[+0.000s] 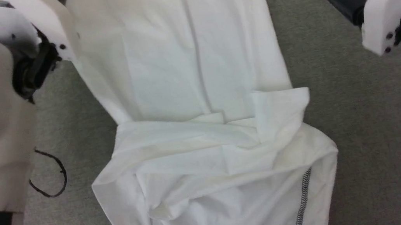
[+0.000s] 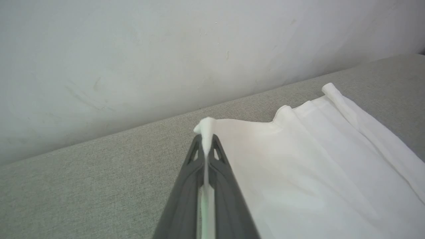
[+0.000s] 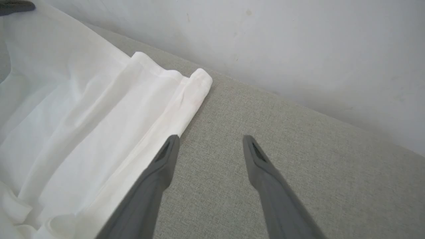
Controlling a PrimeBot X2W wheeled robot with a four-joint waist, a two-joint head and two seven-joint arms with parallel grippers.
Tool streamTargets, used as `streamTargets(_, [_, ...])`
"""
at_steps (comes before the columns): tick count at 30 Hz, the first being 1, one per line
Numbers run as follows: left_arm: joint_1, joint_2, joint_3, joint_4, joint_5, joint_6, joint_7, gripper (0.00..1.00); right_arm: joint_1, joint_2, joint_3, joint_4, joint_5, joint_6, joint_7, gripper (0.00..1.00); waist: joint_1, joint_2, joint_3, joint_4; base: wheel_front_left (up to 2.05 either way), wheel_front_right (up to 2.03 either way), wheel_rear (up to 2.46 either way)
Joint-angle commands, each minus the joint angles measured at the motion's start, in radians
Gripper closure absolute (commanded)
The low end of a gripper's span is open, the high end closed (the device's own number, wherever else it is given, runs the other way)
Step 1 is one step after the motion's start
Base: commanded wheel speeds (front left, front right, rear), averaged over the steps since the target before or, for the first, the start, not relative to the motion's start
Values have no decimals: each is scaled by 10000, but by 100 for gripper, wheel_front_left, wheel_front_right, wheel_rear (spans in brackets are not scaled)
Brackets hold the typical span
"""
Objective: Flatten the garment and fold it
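Garment [image 1: 187,71] is lying on the grey surface [image 1: 363,125]. Left gripper [image 2: 206,141] is clamping its far left corner; right gripper [image 3: 210,141] is hovering, fingers apart, beside its right edge.

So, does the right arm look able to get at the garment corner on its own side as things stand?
Probably yes. The right gripper is open just beside the garment, the corner lies slightly ahead of it, and only bare grey surface lies between.
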Motion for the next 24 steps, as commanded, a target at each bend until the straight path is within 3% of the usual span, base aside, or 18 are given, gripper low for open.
streamTargets(1, [179,-186,-146,-165,117,-81,-99,100,-532,-88,194,369,89,-9,276,0,0,-1,520,1089,0,0,0])
streamTargets(9, [72,-1015,-763,-815,255,-107,-736,100,-3549,-213,1547,3471,-145,-9,1398,0,0,-1,1236,2292,0,0,0])
streamTargets(16, [-204,-1576,-1092,-945,165,-126,-1189,100,-4643,-107,2031,5744,-764,-9,1075,0,0,-1,1538,3051,0,0,0])
streamTargets(24, [-380,-1885,-1375,-893,85,-136,-1486,100,-5054,-151,2461,7361,-1207,-9,340,0,0,-1,1763,3385,0,0,0])
